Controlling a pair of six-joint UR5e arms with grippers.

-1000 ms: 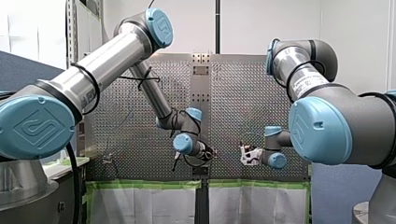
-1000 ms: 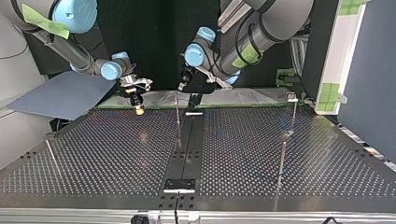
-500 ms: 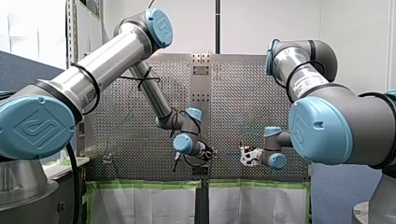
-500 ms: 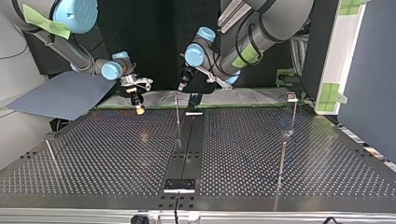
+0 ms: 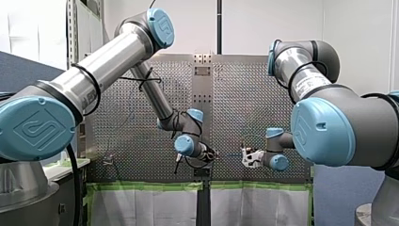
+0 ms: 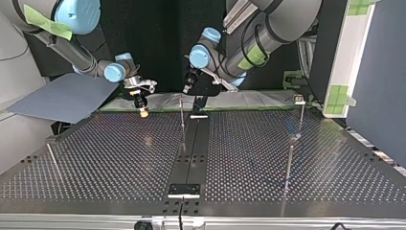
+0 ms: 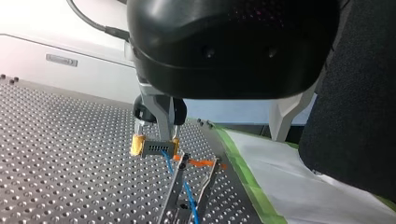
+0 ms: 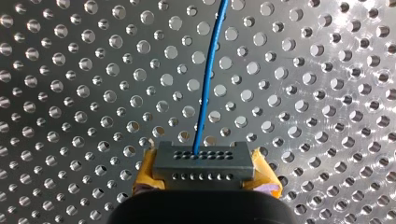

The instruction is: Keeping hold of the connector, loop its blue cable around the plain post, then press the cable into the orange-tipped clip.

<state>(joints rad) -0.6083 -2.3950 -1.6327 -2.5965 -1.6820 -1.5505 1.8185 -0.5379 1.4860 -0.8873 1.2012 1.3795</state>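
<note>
My right gripper (image 8: 203,176) is shut on the grey connector (image 8: 203,158), with yellow pads at both of its ends. The blue cable (image 8: 208,84) leaves the connector's face and runs ahead over the perforated plate. In the left wrist view the same connector (image 7: 154,147) hangs just above the plate, and its cable (image 7: 167,161) drops past the orange-tipped clip (image 7: 198,163), between the clip's metal prongs. My left gripper (image 5: 211,154) hovers close beside it, open and holding nothing. A thin plain post (image 6: 182,120) stands near the clip.
The perforated table (image 6: 119,158) has a dark centre strip (image 6: 191,153). More thin posts stand at the top view's right (image 6: 289,165) and left (image 6: 52,160). Green tape edges (image 7: 243,177) the plate's far side. The two grippers are close together.
</note>
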